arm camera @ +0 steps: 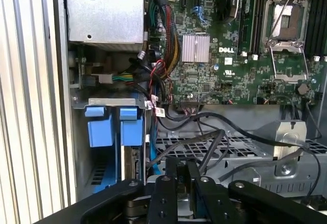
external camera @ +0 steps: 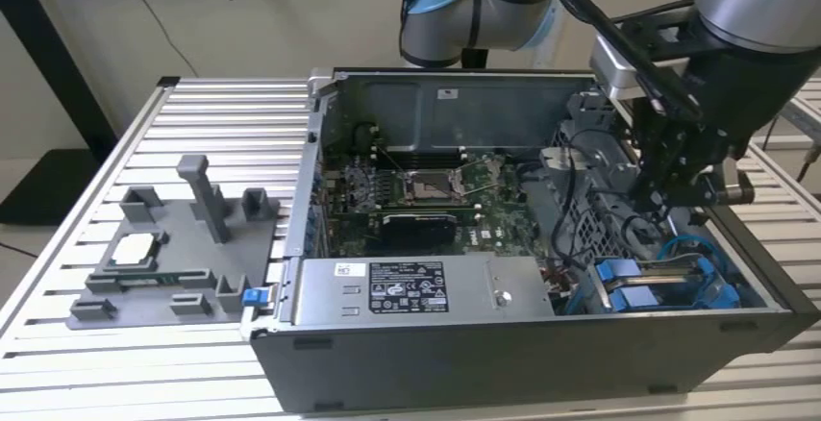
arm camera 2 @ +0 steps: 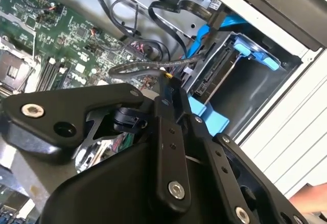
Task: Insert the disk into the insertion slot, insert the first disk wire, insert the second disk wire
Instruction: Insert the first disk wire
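Disk (arm camera 2: pixel 215 78) looks seated in insertion slot (arm camera 2: pixel 258 56), blue carrier w/in the rails. My gripper (arm camera 2: pixel 167 83) sits just beside slot mouth, jaws narrow, pinching end of black disk wire (arm camera 2: pixel 134 68), by my read. So: first-wire step. Needs plug squared to disk's port, clear of loose cables (arm camera: pixel 214 142) nr slot.

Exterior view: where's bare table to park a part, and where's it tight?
Bare slats behind the grey fixture, up to the case wall, and along the table edge in front of it. Tight at the insertion slot: cables and the gripper crowd that corner.
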### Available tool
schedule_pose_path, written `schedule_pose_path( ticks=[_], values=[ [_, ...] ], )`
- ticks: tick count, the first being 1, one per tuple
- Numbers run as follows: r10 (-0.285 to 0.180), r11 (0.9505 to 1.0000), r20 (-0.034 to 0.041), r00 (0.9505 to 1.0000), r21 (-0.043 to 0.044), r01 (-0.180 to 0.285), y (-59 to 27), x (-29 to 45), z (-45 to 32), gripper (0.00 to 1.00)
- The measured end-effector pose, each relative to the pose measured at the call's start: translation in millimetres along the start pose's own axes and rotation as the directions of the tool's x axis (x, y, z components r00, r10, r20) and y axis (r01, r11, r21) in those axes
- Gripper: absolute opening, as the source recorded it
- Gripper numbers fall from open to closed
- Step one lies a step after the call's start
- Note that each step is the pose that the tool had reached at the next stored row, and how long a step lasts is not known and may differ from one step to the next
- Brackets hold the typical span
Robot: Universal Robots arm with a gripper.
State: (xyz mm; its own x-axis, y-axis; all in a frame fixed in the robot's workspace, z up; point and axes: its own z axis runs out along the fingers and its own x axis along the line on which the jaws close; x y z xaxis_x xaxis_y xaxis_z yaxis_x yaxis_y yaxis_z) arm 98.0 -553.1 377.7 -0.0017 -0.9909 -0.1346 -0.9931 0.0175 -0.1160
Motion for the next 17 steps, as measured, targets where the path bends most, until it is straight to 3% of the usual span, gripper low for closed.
schedule_pose_path(
  ticks=[7, 13, 17],
  values=[
    [-0.002, 1.0, -0.0186, 0.9998, 0.0001, 0.002, -3.7, 5.5, 1.5, 0.0],
    [-0.003, 1.0, -0.032, 0.9995, 0.0, 0.003, -13.9, 9.6, 3.4, 0.0],
    [0.0, 1.0, -0.0351, 0.9994, -0.0001, 0.0, -18.9, 10.8, 5.8, 0.0]
  ],
)
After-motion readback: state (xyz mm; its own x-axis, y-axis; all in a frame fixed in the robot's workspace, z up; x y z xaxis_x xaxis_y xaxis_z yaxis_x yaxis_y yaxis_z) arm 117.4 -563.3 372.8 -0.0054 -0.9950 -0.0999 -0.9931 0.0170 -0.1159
